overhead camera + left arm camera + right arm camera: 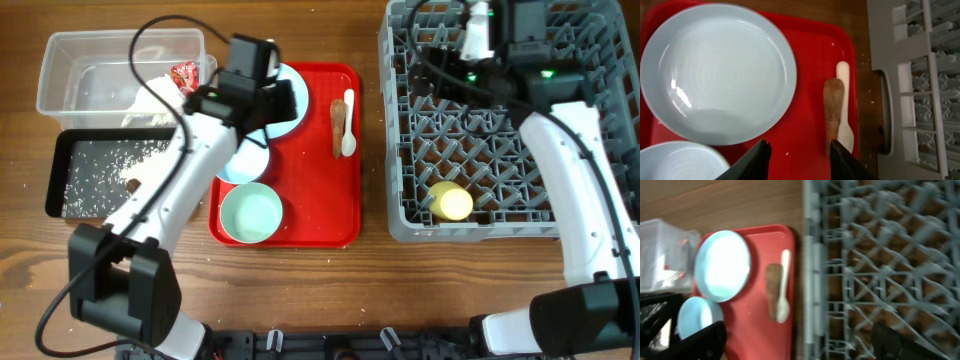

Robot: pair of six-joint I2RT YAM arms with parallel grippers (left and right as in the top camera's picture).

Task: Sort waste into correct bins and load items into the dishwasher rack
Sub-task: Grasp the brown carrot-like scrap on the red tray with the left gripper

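My left gripper (281, 100) (797, 161) is open and empty, high over the red tray between the pale blue-white plate (717, 72) and the brown stick (833, 107). The stick lies beside the white spoon (845, 127). A pale bowl (245, 160) and a mint bowl (251, 213) sit on the tray's left side. The yellow cup (450, 201) lies in the grey dishwasher rack (500, 130). My right gripper (470, 50) (797, 347) is open and empty above the rack's far left part. The clear tub (70, 70) holds the red wrapper (185, 75) and white tissue (150, 100). The black tray (60, 175) holds white crumbs and a brown lump (131, 184).
The flat red serving tray (320, 200) lies between the bins and the rack, with a narrow strip of wooden table (370, 150) between it and the rack's wall. My left arm crosses over the black tray and the pale bowl.
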